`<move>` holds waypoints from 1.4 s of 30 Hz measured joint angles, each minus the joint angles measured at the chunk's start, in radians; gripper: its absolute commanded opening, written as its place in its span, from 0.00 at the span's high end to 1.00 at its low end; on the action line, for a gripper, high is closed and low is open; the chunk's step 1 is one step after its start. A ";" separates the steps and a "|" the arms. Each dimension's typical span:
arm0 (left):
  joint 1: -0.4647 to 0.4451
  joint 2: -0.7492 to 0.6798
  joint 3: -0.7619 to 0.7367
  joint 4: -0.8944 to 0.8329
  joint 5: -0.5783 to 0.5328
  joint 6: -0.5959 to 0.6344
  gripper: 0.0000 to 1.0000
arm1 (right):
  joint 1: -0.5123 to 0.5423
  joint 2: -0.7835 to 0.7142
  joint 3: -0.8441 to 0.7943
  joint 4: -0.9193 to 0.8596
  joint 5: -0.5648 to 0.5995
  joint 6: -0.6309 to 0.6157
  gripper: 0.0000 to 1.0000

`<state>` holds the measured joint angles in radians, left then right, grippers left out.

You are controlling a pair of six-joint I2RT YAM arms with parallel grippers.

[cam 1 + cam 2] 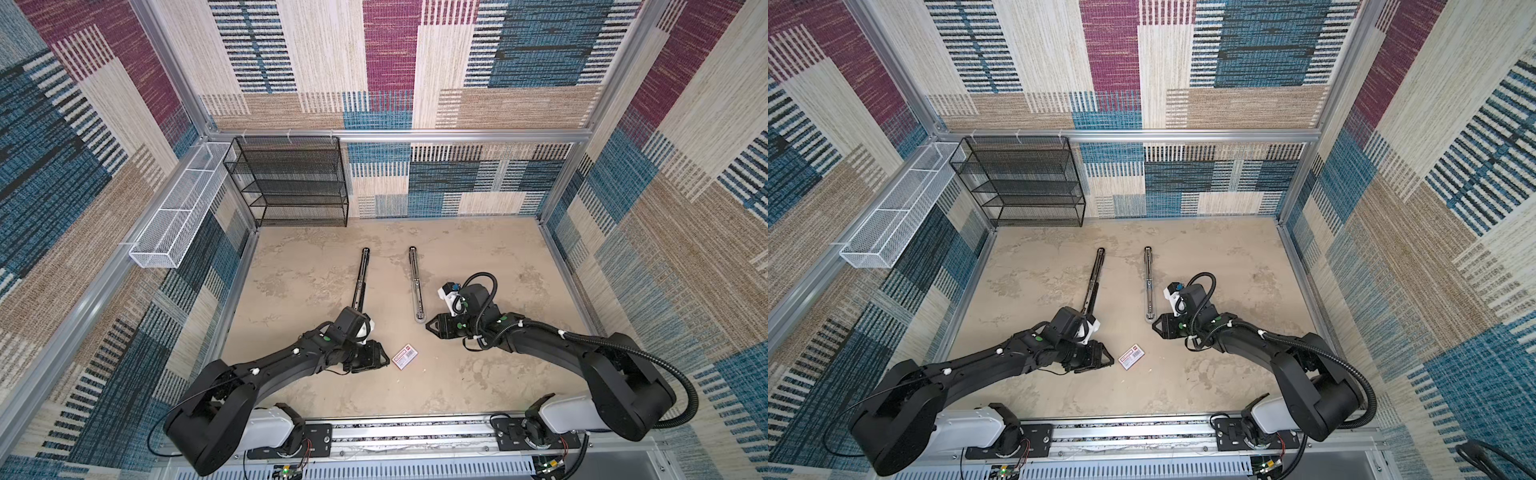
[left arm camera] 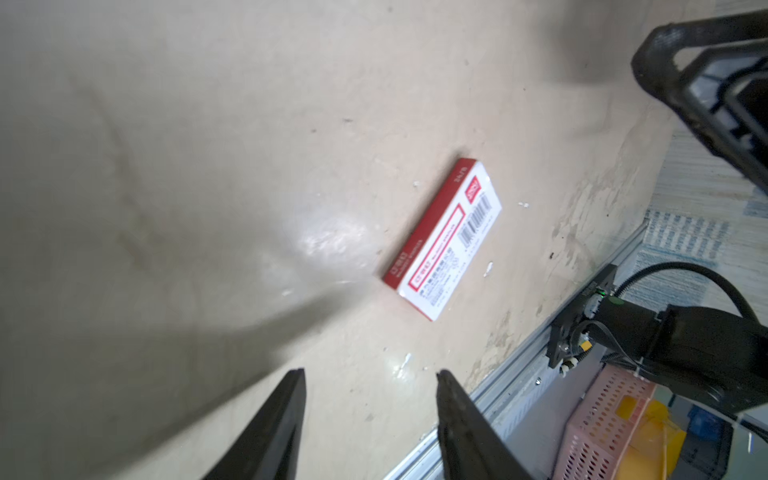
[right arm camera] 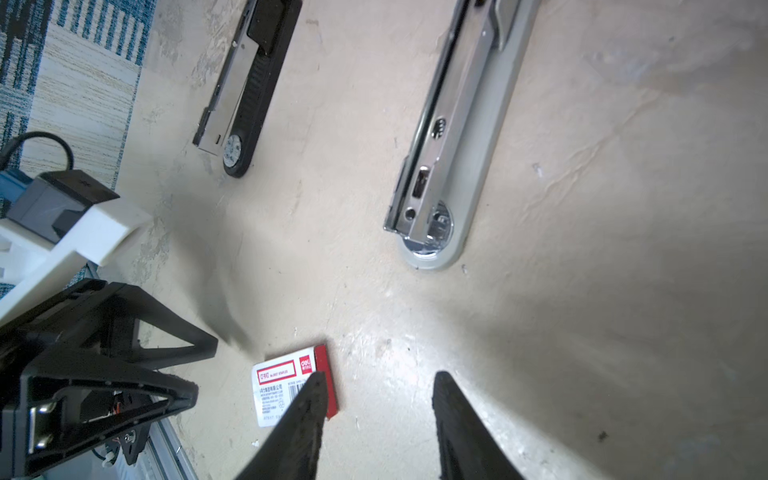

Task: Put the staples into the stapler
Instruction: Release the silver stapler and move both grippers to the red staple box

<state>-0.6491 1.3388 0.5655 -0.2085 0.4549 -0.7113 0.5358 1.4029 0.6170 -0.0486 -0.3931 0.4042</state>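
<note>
Left wrist view shows the staple box [image 2: 446, 243] lying skewed just ahead of the left gripper [image 2: 370, 376], the nearer one, its jaws parted and empty.

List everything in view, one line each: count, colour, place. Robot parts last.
staple box: one, white with red label, flat on the table between the grippers
black stapler: one, black and metal, on the table left of middle, near end hidden under the left arm
grey stapler: one, grey and metal, on the table beside the black one, apart from it
wire shelf: one, black, back left corner
mesh basket: one, white, on the left wall
pink crate: one, pink, beyond the table's front rail
table: one, beige
left gripper: one, black, open, empty
right gripper: one, black, open, empty
</note>
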 measured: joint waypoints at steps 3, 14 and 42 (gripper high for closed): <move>-0.021 0.075 0.029 0.052 0.023 -0.003 0.49 | 0.001 -0.011 -0.003 0.004 0.000 0.003 0.54; -0.046 0.258 0.137 0.175 0.070 -0.026 0.52 | 0.001 -0.023 -0.050 0.023 -0.011 0.007 0.61; -0.048 0.229 0.125 0.130 0.042 -0.018 0.61 | 0.056 -0.048 -0.198 0.081 -0.112 0.104 0.64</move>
<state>-0.6968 1.5673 0.6903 -0.0780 0.4965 -0.7292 0.5915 1.3544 0.4194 0.0322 -0.5053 0.5083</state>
